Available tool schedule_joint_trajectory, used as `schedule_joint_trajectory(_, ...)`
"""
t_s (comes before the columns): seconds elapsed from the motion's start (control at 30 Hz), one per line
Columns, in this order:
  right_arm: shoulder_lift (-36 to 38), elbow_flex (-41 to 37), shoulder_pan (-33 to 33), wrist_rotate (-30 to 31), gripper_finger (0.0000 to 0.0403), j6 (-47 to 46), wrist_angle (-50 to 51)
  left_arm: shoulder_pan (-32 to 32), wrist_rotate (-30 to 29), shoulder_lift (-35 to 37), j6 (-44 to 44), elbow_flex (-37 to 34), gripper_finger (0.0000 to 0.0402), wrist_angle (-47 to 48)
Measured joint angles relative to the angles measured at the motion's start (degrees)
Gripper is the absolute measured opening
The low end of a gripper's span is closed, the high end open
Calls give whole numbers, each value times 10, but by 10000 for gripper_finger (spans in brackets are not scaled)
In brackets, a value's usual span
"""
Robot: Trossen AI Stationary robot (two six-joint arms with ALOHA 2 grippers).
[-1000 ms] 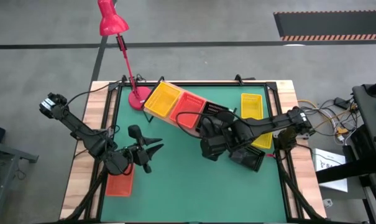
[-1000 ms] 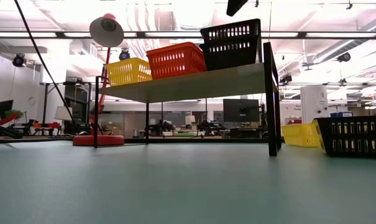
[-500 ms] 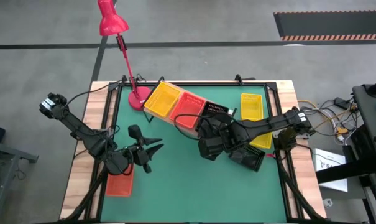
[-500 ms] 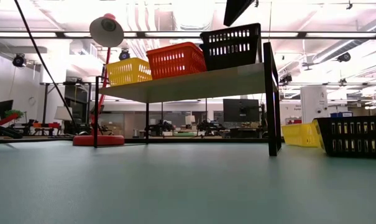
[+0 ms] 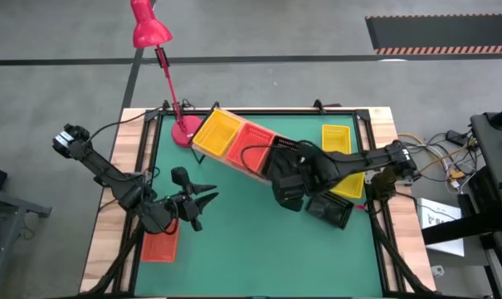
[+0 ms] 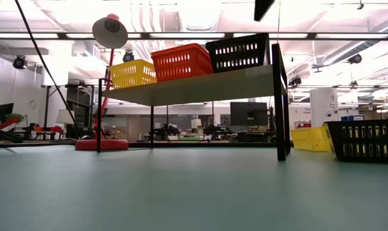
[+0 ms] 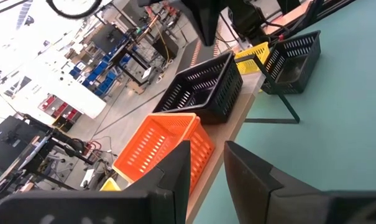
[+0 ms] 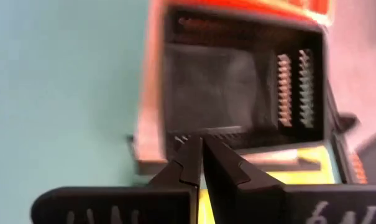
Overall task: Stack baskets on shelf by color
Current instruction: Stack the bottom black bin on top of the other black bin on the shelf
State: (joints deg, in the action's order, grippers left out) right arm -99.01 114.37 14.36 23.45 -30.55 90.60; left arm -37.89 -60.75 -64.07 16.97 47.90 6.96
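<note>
While your right gripper [image 8: 200, 163], fingers pressed together and empty, hangs above the black plastic mesh basket [image 6: 238, 52] seated on the light-wood shelf [image 6: 200, 85] beside the red-orange mesh basket [image 6: 182, 61], lift clear vertically before fetching the next black mesh basket [image 5: 331, 209] on the green mat.

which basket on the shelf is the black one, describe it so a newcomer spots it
Find the wooden shelf beside the red lamp. Three baskets sit in a row on it; the black basket is at the end farthest from the lamp, next to the orange basket.

Three baskets [image 6: 184, 61] in row on shelf [image 6: 194, 86].
</note>
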Motion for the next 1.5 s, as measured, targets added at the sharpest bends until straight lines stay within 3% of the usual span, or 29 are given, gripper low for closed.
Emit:
schedule_joint_trajectory(0.63, 19, -47, -31, -106, 9, 51, -6, 0, 0, 0, 0, -5, 81, 0)
schedule_joint_trajectory(1.5, 23, -78, -32, -105, 9, 42, -67, 0, 0, 0, 0, -6, 81, 0)
